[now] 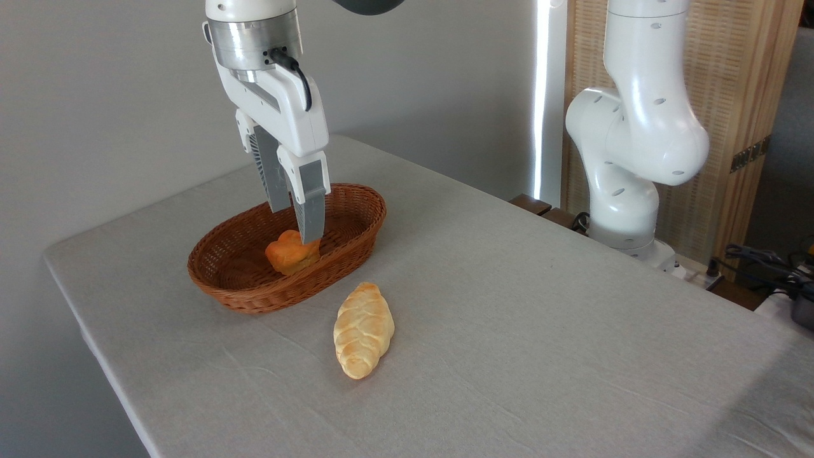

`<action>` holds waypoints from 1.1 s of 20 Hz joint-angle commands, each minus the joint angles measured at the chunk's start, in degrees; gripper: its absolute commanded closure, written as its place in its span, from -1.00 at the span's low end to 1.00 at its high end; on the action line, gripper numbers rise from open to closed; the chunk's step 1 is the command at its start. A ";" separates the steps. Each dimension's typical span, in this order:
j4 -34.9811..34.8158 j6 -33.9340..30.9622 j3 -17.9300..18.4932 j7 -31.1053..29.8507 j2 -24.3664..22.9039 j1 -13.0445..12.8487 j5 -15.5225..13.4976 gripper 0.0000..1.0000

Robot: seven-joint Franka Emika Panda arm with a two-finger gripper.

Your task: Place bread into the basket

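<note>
- The hand [296,226] is seen hanging over the basket [356,245], its two fingers [311,213] pointing down with a wide gap between them; nothing is gripped, and both fingertips are well above a small orange bun [291,252] lying inside the basket.
- The bread [363,330], a braided pale golden loaf, is found lying on the counter [540,331], just in front of the basket's near rim and apart from it; it is not yet in the basket.
- A first risk is judged to be the bun: if the hand is lowered into the basket and swung while a fingertip is pressed against it, the bun could be dragged, tipped or flicked over the shallow rim.
- A second risk lies in the fingers' alignment: the loaf is clearly longer than it is broad, so unless the open fingers are lined up across its width it would be pushed along the cloth rather than straddled.
- A third risk is the rim itself: a low path from basket to loaf could catch the woven edge and shove the light basket away.
- A fourth risk concerns the release: the loaf is long and the bun already takes up the basket's middle, so the loaf could be left propped on the bun or the rim and could roll out.
- A grip at a tapered end is thought likely to slip; the thick middle seems safer.
- Counted: one basket, one braided loaf, one orange bun, one hand with two fingers, one counter.
</note>
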 commanded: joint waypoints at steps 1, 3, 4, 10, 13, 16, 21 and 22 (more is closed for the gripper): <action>1.35 -1.63 0.45 -0.61 0.36 -0.14 -0.71 -1.00; 1.44 -1.63 0.71 -0.61 0.18 -0.14 -0.62 -1.00; 1.44 -1.63 0.80 -0.61 0.18 -0.14 -0.62 -1.00; 1.44 -1.63 0.89 -0.52 0.01 -0.05 -0.62 -1.00; 1.44 -1.63 0.80 -0.52 0.01 -0.05 -0.62 -1.00; 1.44 -1.63 0.80 -0.52 0.01 -0.05 -0.62 -1.00; -0.83 -1.54 0.98 -0.34 -0.17 0.39 -0.45 -1.00; -1.71 -1.28 1.06 -0.25 0.01 0.65 -0.45 -1.00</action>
